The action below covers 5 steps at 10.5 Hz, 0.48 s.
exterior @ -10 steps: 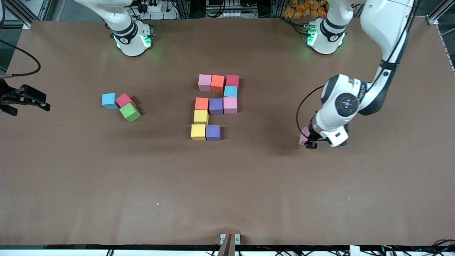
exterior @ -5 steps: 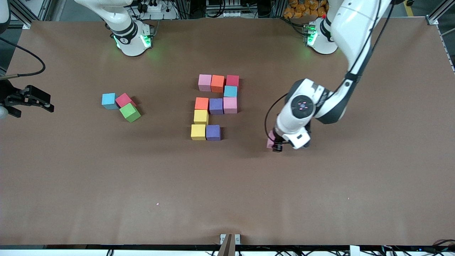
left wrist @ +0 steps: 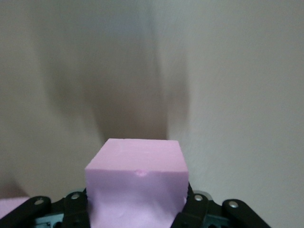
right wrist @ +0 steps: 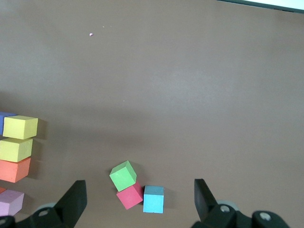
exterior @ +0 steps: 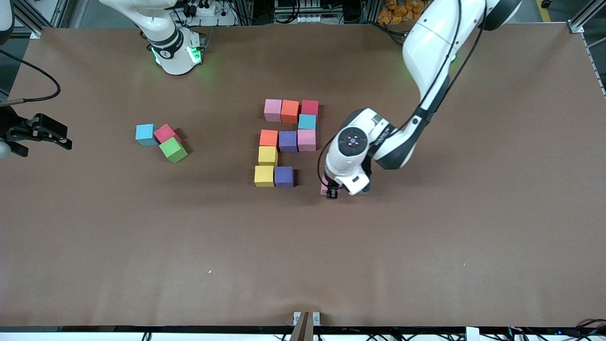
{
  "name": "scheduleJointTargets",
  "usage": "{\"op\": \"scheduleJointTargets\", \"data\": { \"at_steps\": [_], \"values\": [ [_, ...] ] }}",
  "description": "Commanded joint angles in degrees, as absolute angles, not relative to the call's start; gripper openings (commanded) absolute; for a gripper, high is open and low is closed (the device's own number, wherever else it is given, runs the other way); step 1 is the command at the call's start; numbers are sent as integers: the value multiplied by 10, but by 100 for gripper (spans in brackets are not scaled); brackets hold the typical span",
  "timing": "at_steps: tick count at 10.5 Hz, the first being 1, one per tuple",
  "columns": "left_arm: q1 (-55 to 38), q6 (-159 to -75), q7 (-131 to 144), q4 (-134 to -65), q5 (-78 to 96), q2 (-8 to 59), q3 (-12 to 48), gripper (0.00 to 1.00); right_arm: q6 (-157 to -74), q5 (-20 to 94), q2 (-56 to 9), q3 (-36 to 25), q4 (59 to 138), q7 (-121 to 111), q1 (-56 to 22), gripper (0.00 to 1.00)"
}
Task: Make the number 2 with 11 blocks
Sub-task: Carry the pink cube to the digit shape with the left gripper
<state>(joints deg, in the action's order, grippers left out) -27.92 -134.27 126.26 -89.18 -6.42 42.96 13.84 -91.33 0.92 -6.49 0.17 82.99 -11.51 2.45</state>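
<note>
Several blocks lie in the middle of the table as a partial number 2 [exterior: 287, 141]. Its row nearest the front camera is a yellow block [exterior: 263, 175] and a purple block [exterior: 283, 176]. My left gripper [exterior: 331, 191] is shut on a light pink block [exterior: 325, 189] and hangs over bare table beside that purple block, a small gap away. The left wrist view shows the pink block [left wrist: 135, 175] clamped in the left gripper [left wrist: 136, 213]. My right gripper [exterior: 38, 135] waits open at the right arm's end of the table; in its wrist view the right gripper [right wrist: 138, 200] holds nothing.
A light blue cube [exterior: 145, 134], a red cube [exterior: 166, 133] and a green cube [exterior: 173, 149] sit clustered between the figure and the right arm's end. A small metal bracket [exterior: 306, 318] is at the table's front edge.
The left arm has carried the pink block from the left arm's end of the table toward the figure. The right gripper has barely moved.
</note>
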Motion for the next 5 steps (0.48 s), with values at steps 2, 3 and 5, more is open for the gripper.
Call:
{"op": "scheduleJointTargets", "data": {
  "at_steps": [2, 3, 5],
  "values": [
    [-327, -1326, 1305, -848, -59, 466, 127, 24, -904, 2, -60, 2, 820, -118, 25, 100],
    [-336, -1327, 1311, -840, -60, 472, 127, 24, -903, 2, -58, 0, 820, -118, 25, 100],
    [-341, -1327, 1322, -824, -60, 486, 127, 24, -904, 1, -59, -2, 819, -119, 30, 100]
  ]
}}
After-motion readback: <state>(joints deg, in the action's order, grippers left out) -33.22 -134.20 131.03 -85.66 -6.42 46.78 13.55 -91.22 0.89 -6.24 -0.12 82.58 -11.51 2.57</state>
